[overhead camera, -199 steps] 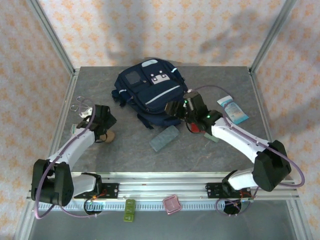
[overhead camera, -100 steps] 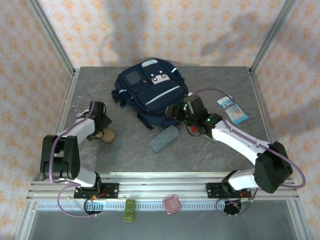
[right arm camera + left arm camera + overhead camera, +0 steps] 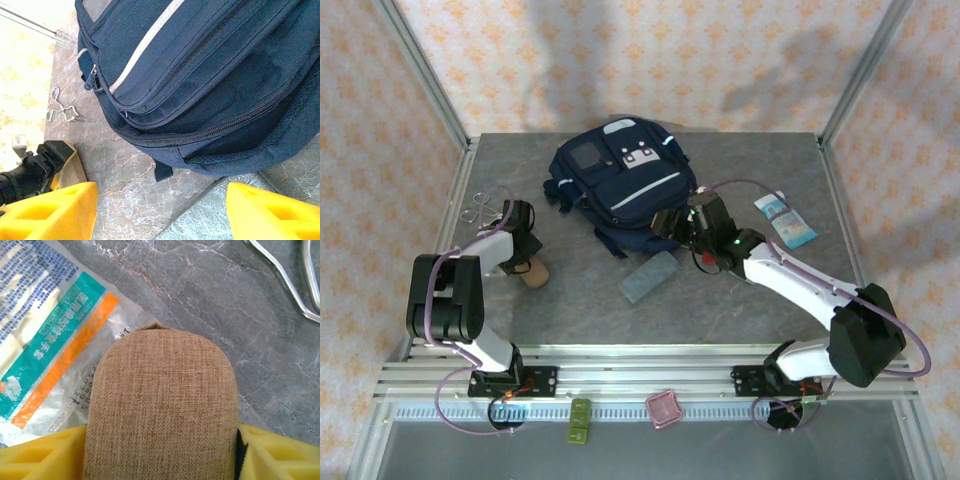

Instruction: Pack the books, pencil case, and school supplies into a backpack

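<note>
The backpack was found lying flat at the far middle of the tabletop, its grey patch and white strip turned up. In the right wrist view, the zips along its lower side were seen drawn shut. The pencil case was laid at a slant just in front of the backpack's near edge, apart from it.

The right gripper was held low at that near edge, beside the pencil case. Its yellow fingers were spread wide, so the jaws were open and nothing was held between them.

The left gripper was placed at the left side of the tabletop over a brown woven-textured item with a rounded end. Its yellow fingers were set on either side of that item, close against it. Whether the jaws were actually clamped on it could not be told. A printed plastic packet with teal and orange bands was partly covered by the brown item. Metal scissors were left just beyond it, near the left edge. A white-and-blue tube was seen well apart, on the right.
</note>
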`<state>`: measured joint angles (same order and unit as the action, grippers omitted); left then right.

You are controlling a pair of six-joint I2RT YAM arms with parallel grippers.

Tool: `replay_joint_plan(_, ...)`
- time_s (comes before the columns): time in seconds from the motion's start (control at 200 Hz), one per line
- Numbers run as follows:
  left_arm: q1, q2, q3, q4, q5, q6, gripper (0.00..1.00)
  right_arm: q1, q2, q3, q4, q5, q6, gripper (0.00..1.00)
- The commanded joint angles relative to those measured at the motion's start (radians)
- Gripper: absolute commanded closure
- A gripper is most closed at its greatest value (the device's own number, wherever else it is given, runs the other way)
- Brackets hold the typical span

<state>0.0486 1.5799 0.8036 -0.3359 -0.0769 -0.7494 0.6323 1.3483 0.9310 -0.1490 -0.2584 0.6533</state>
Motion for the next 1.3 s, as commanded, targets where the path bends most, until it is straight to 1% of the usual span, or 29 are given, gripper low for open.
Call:
replay_joint_plan(0.0, 0.007, -0.002, 0.000, 0.007, 0.031, 0.015, 0.40, 0.006, -0.017, 0.007, 0.018, 0.002, -0.001, 0.33)
replay_joint_plan(0.05, 0.007, -0.021, 0.004, -0.003, 0.043, 0.017, 0.41, 0.006, -0.021, 0.005, 0.024, -0.003, -0.003, 0.33)
replay_joint_plan(0.085, 0.007, -0.039, 0.008, -0.009, 0.054, 0.019, 0.46, 0.006, -0.023, 0.002, 0.032, -0.012, -0.004, 0.33)
replay_joint_plan(0.115, 0.006, -0.056, 0.013, -0.020, 0.066, 0.018, 0.48, 0.006, -0.026, -0.001, 0.039, -0.021, -0.006, 0.33)
replay_joint_plan(0.23, -0.013, -0.148, 0.028, -0.033, 0.128, 0.005, 0.48, 0.006, -0.036, -0.022, 0.105, -0.084, -0.014, 0.33)
replay_joint_plan(0.315, -0.048, -0.212, 0.056, -0.043, 0.175, -0.028, 0.48, 0.008, -0.018, -0.026, 0.142, -0.148, -0.027, 0.34)
replay_joint_plan(0.455, -0.198, -0.268, 0.134, -0.009, 0.196, -0.131, 0.49, 0.045, -0.012, -0.050, 0.237, -0.202, -0.049, 0.34)
replay_joint_plan(0.546, -0.278, -0.260, 0.168, 0.051, 0.237, -0.219, 0.49, 0.067, -0.005, -0.072, 0.329, -0.249, -0.042, 0.31)
replay_joint_plan(0.656, -0.375, -0.237, 0.204, 0.113, 0.238, -0.284, 0.49, 0.093, 0.017, -0.111, 0.470, -0.285, -0.002, 0.30)
replay_joint_plan(0.726, -0.413, -0.220, 0.225, 0.141, 0.266, -0.315, 0.49, 0.126, 0.025, -0.128, 0.537, -0.267, -0.003, 0.29)
replay_joint_plan(0.826, -0.452, -0.216, 0.229, 0.184, 0.284, -0.350, 0.49, 0.169, 0.031, -0.136, 0.577, -0.228, -0.029, 0.29)
replay_joint_plan(1.021, -0.491, -0.231, 0.240, 0.205, 0.307, -0.379, 0.49, 0.187, 0.067, -0.127, 0.602, -0.159, -0.002, 0.30)
replay_joint_plan(1.196, -0.524, -0.239, 0.239, 0.225, 0.326, -0.404, 0.47, 0.186, 0.120, -0.080, 0.570, -0.125, 0.008, 0.36)
replay_joint_plan(1.261, -0.529, -0.238, 0.236, 0.241, 0.346, -0.410, 0.46, 0.186, 0.131, -0.074, 0.572, -0.124, 0.006, 0.41)
replay_joint_plan(1.296, -0.531, -0.238, 0.235, 0.249, 0.357, -0.413, 0.46, 0.186, 0.135, -0.071, 0.570, -0.124, 0.006, 0.46)
